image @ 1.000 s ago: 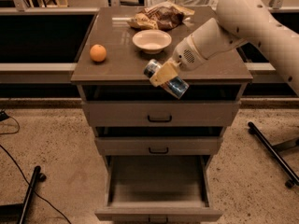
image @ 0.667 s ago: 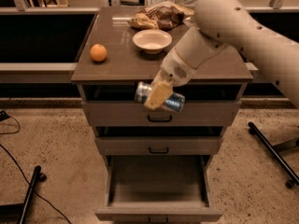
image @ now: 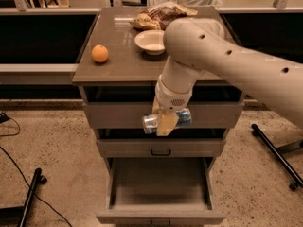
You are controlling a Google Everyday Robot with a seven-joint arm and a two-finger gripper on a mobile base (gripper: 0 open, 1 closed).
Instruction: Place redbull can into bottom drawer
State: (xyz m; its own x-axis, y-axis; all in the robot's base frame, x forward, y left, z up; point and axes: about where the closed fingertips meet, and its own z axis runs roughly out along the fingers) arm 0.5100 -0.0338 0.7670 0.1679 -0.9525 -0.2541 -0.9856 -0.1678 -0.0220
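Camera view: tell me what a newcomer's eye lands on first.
The big pale arm reaches over the cabinet, its pincer shut on the redbull can, held sideways before the top drawer. Below it the bottom drawer stands pulled open. An orange sits on the cabinet top's left.

Speckled beige floor (image: 57,141), black cables (image: 19,167) (left); dark shelving (image: 33,70) behind, dim light

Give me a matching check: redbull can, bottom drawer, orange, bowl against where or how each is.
1 redbull can; 2 bottom drawer; 3 orange; 4 bowl
A pulled open; B cabinet top, left side; C held sideways in the gripper, before the top drawer; D cabinet top, near the back
Pairs: 1-C; 2-A; 3-B; 4-D
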